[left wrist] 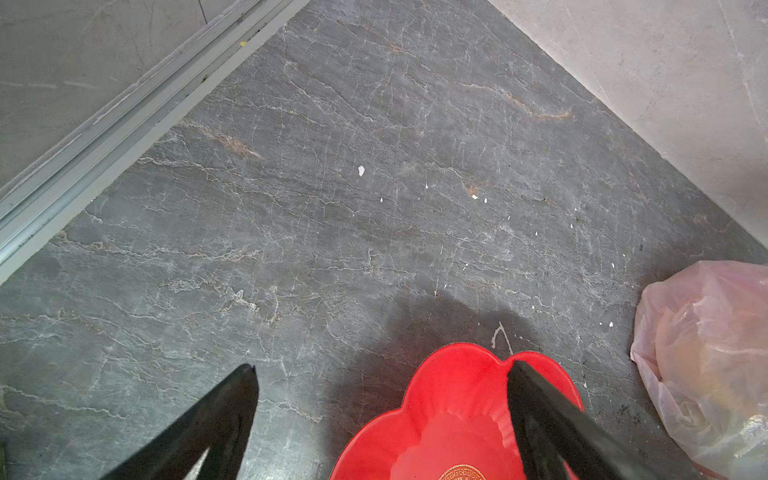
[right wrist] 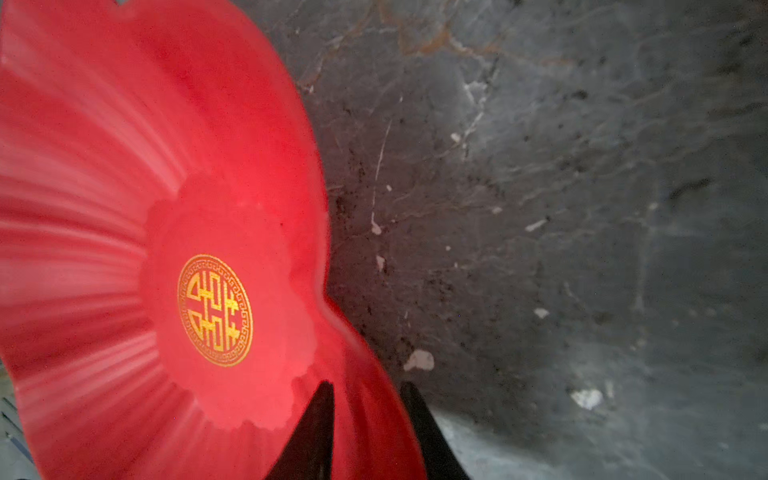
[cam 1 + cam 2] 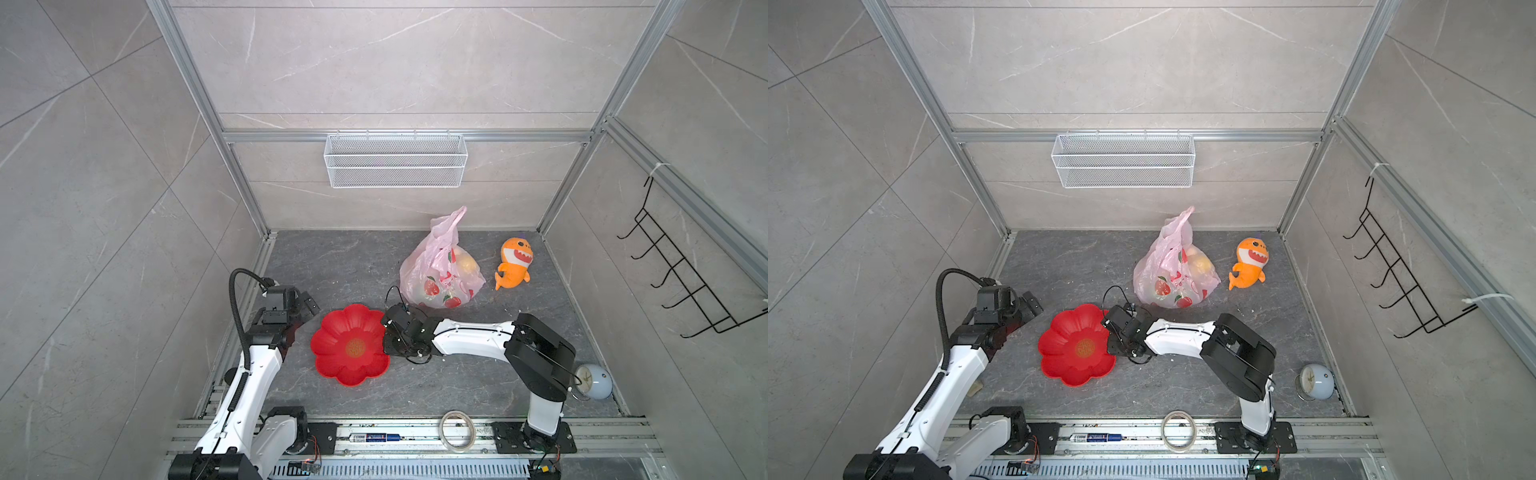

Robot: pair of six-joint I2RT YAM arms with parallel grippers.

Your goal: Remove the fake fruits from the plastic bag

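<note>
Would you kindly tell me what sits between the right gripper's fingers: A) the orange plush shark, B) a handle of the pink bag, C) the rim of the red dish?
C: in the right wrist view the right gripper straddles the rim of the red dish, one finger inside, one outside.

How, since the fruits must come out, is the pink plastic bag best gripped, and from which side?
Grip the bunched handle standing up at the back of the plastic bag, coming from above with jaws across it. It is narrow and upright, while the body bulges with fake fruits, probably too wide. The open left gripper is free.
</note>
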